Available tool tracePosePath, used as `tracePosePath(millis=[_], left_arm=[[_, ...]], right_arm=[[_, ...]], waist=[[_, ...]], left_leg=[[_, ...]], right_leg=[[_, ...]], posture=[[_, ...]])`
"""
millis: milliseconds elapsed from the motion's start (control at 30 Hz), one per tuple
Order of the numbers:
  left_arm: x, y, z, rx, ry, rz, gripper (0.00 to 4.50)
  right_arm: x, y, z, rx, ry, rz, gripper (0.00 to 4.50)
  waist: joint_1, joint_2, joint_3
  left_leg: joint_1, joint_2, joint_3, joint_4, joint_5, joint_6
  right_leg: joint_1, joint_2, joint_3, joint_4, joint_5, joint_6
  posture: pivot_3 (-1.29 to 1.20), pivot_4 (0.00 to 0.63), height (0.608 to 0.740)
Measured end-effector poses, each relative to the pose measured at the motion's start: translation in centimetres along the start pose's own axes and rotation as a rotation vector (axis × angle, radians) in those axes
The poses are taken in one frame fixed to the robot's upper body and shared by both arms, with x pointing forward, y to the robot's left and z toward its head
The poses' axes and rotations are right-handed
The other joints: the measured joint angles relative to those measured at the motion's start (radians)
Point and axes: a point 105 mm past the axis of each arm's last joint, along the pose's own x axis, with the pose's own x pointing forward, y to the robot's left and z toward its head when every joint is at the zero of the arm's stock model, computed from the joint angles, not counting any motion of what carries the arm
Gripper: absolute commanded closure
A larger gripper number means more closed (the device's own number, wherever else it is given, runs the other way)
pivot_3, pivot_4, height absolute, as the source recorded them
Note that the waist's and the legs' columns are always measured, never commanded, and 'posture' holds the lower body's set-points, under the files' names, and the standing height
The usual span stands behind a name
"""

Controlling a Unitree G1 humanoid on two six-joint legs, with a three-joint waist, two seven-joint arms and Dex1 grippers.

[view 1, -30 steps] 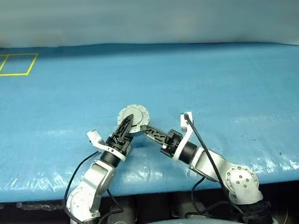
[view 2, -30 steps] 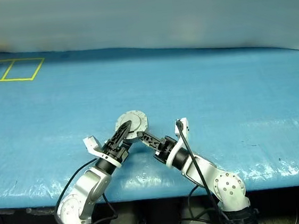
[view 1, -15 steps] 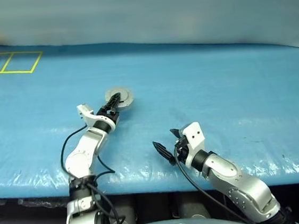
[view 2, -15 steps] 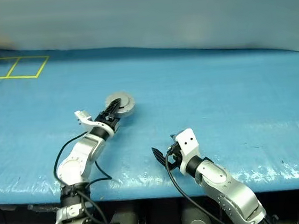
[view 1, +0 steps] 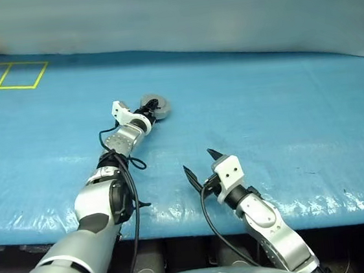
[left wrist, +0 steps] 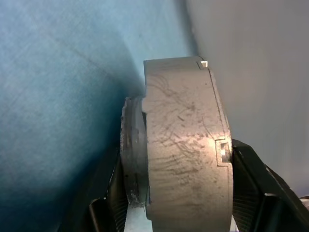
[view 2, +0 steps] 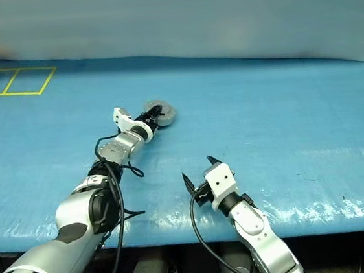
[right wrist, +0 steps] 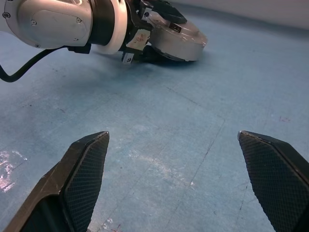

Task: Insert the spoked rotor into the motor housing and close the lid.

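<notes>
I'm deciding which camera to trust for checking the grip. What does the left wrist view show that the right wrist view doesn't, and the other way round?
Left wrist view alone: a close look at the motor housing's scratched grey side wall, a black finger against each side of it, and a small notch at its edge.

Right wrist view alone: the right gripper wide open and empty above the blue table cover, and the left arm's silver forearm.

Both: the motor housing, lid closed, held in the left gripper, just above the blue cover.
</notes>
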Motion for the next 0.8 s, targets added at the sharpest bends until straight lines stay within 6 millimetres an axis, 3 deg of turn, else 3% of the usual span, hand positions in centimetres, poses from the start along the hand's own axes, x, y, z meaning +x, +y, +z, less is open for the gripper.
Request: tracePosePath(millis=[67,233,300,400,533,633,667,800], left_arm=[[0.0,-0.3,0.3,0.015,-0.003,-0.003,0.09],[-0.6,0.4,0.7,0.032,0.043,0.022,0.04],[-1.9,1.2,0.9,0.057,0.074,0.017,0.04],[-4.8,2.8,0.6,0.100,0.118,0.035,0.04],[-11.0,5.2,-0.2,0.186,0.154,0.081,0.04],[-14.9,6.4,-0.2,0.457,0.147,0.155,0.04],[-16.1,6.9,-0.1,0.640,0.139,0.191,0.04],[-19.5,8.5,-1.3,1.136,0.084,0.230,0.04]], right_arm=[[0.0,0.1,-0.1,0.004,0.009,-0.003,0.00],[-0.1,0.1,-0.4,0.014,0.034,-0.002,0.00],[-0.2,0.2,-0.7,0.033,0.063,0.009,0.00],[-0.4,0.6,-1.3,0.071,0.123,0.049,0.00],[-0.8,0.9,-2.1,0.108,0.177,0.105,0.00],[-0.8,0.7,-2.0,0.182,0.179,0.108,0.00],[-0.7,0.8,-1.9,0.224,0.178,0.117,0.00],[-0.2,0.1,-0.7,0.288,0.093,0.096,0.00]], waist=[[-0.001,0.000,0.000],[-0.015,0.000,0.000],[-0.025,0.001,-0.002],[-0.032,0.001,-0.005],[-0.035,0.004,-0.011],[-0.039,0.004,-0.013],[-0.040,0.005,-0.013],[-0.026,0.006,-0.014]], left_leg=[[0.002,0.000,0.000,0.000,0.000,0.000],[0.005,0.003,0.000,0.001,0.001,-0.001],[0.007,0.006,0.001,0.001,0.001,-0.001],[0.011,0.008,0.001,0.000,0.000,-0.002],[0.027,0.010,0.001,-0.003,-0.005,-0.004],[0.038,0.011,0.003,-0.007,-0.009,-0.011],[0.039,0.011,0.003,-0.010,-0.008,-0.013],[0.034,0.010,0.006,-0.022,-0.003,-0.018]], right_leg=[[0.001,0.000,0.000,0.001,0.000,0.000],[0.002,-0.001,0.001,0.004,0.000,0.000],[0.004,-0.001,0.003,0.005,0.000,-0.001],[0.006,-0.001,0.003,0.006,-0.001,-0.002],[0.018,-0.007,0.002,0.006,-0.007,-0.011],[0.021,-0.008,0.003,0.006,-0.009,-0.018],[0.020,-0.008,0.003,0.006,-0.009,-0.019],[0.009,-0.013,0.003,0.006,-0.006,-0.025]], posture=[[0.00,0.150,0.740],[0.00,0.150,0.740],[0.00,0.150,0.740],[0.00,0.150,0.740],[0.00,0.150,0.740],[0.00,0.150,0.740],[0.00,0.150,0.740],[0.00,0.150,0.740]])
